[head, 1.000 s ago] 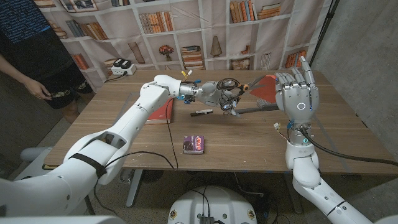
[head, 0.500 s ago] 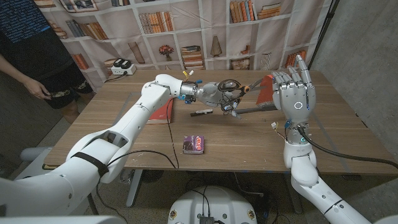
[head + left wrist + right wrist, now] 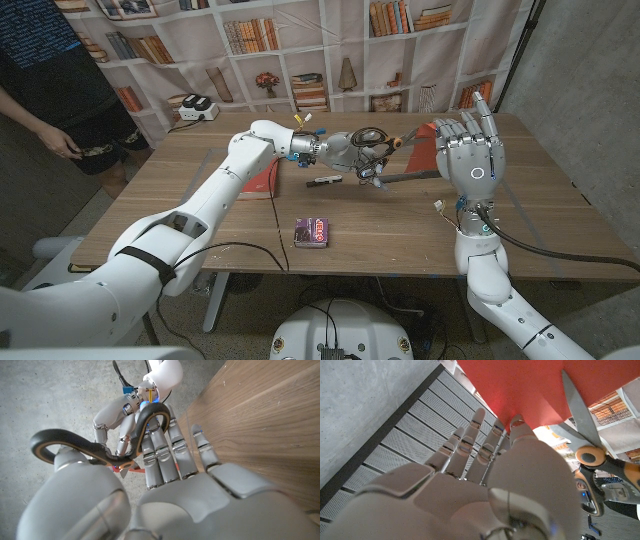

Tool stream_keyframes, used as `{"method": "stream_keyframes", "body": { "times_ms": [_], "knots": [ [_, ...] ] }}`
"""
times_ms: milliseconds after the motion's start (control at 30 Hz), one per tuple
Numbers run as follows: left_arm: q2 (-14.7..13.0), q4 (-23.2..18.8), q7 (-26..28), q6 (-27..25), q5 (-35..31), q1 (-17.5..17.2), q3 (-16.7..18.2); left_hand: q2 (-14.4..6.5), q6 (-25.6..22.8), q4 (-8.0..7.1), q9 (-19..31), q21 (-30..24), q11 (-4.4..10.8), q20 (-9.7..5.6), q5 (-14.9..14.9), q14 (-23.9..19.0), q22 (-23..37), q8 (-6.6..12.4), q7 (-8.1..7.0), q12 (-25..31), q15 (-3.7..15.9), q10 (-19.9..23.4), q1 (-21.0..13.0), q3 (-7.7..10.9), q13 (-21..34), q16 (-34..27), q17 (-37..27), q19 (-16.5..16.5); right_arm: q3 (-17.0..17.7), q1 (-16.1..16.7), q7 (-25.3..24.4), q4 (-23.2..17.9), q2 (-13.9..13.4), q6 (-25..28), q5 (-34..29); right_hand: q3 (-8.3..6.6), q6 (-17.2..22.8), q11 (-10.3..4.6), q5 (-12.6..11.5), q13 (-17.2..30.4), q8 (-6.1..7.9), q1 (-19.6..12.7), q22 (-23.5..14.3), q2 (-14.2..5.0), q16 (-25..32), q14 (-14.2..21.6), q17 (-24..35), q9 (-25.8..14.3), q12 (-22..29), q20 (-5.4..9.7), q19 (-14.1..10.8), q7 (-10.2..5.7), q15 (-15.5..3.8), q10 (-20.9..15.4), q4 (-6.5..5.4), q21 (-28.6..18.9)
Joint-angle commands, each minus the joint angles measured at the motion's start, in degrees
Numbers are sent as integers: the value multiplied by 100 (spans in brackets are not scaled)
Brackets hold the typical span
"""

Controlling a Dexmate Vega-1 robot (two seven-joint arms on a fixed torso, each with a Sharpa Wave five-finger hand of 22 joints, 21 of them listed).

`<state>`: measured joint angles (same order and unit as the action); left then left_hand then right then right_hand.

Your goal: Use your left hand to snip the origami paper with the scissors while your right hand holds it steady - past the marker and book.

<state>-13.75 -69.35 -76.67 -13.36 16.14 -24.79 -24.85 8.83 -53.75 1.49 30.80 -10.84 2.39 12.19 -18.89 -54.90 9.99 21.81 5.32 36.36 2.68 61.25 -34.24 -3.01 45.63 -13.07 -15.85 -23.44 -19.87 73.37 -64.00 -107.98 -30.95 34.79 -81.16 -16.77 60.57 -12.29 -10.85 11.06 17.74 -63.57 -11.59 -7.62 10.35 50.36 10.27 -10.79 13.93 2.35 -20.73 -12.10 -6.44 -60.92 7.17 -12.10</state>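
In the head view my left hand (image 3: 348,150) grips black-handled scissors (image 3: 378,140) above the table, blades pointing at the red origami paper (image 3: 425,135). My raised right hand (image 3: 472,152) holds that paper upright, pinched between thumb and fingers. The right wrist view shows the paper (image 3: 530,390) above my right hand (image 3: 470,490), with a scissors blade (image 3: 577,407) lying across its edge. The left wrist view has the scissors handles (image 3: 100,452) on my left hand (image 3: 165,500). A black marker (image 3: 322,180) and a red book (image 3: 258,181) lie under my left arm.
A small purple box (image 3: 312,232) lies at the table's near middle. A white and black device (image 3: 195,107) stands at the far left corner of the wooden table (image 3: 560,220). A person (image 3: 50,80) stands beyond the left edge. Bookshelves fill the backdrop.
My right hand has shifted slightly left with the paper, bringing it closer onto the scissors blades. The left hand and scissors stay almost still.
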Motion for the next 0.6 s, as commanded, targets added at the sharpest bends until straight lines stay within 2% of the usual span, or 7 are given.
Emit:
{"method": "stream_keyframes", "body": {
  "times_ms": [33, 333, 367, 433, 467, 567, 600],
  "knots": [
    [57, 121, -4, 21, -18, 40, 59, -57, -174, 3, 11, -52, 67, 1, -42, -147, 21, -1, 150, 13, 63, -88, -8, -57, -26, -35, -21, -33, -57, 41, 0, -48, -33, -75, -28, -49, 83, -15, -48, 24, 29, 3, -7, -48, 16, -9, 25, -33, -14, 121, 5, -88, -473, 18, -44, -4],
    [157, 246, 70, 19, -80, 94, 80, -117, -268, -9, 14, -62, 76, -4, -86, -241, 22, 26, 137, 51, 114, 40, -43, -111, -69, -72, -37, -81, 88, 110, 0, -132, 113, -275, -205, -49, 82, -14, -46, 25, 20, 2, -5, -49, 19, -7, 25, -35, -14, 113, 1, -88, -472, 13, -45, -11],
    [168, 248, 86, 16, -83, 90, 90, -176, -331, -6, 13, -67, 107, -5, -106, -259, 22, 47, 145, 80, 139, 98, -91, -100, -65, -79, -44, -106, 106, 116, 0, -133, 132, -298, -211, -47, 82, -14, -46, 25, 19, 3, -5, -46, 18, -9, 24, -35, -14, 113, 1, -88, -470, 13, -45, -11],
    [187, 266, 86, 7, -87, 95, 98, -420, -397, 13, -13, -74, 121, -5, -162, -341, 24, 49, 95, 104, 149, 172, -291, -9, -90, -112, -66, -157, 140, 124, 0, -135, 169, -322, -231, -46, 83, -14, -45, 25, 17, 8, -5, -48, 22, -3, 26, -35, -14, 110, 0, -88, -464, 11, -49, -13],
    [192, 261, 97, 13, -96, 91, 103, -464, -418, 21, -4, -77, 129, -7, -170, -351, 24, 62, 91, 95, 164, 187, -337, 10, -116, -115, -69, -171, 151, 128, 0, -137, 168, -345, -233, -45, 83, -14, -45, 25, 16, 7, -4, -49, 24, -1, 26, -35, -14, 110, 0, -88, -465, 10, -49, -14],
    [200, 231, 134, 5, -110, 76, 123, -802, -486, 82, 13, -84, 154, -4, -200, -410, 23, 93, 94, 120, 183, 283, -679, 173, -151, -121, -80, -246, 190, 134, 0, -139, 207, -382, -242, -46, 83, -14, -45, 25, 12, 3, -4, -49, 24, -1, 26, -36, -14, 109, -1, -88, -471, 9, -47, -15],
    [200, 215, 154, 0, -116, 70, 130, -819, -497, 87, 14, -86, 154, -5, -199, -417, 23, 97, 77, 125, 194, 286, -701, 180, -146, -121, -79, -255, 204, 134, 0, -137, 225, -398, -247, -46, 83, -14, -45, 26, 12, 3, -4, -49, 23, -1, 26, -36, -14, 106, -2, -88, -470, 8, -47, -16]
  ]
}}
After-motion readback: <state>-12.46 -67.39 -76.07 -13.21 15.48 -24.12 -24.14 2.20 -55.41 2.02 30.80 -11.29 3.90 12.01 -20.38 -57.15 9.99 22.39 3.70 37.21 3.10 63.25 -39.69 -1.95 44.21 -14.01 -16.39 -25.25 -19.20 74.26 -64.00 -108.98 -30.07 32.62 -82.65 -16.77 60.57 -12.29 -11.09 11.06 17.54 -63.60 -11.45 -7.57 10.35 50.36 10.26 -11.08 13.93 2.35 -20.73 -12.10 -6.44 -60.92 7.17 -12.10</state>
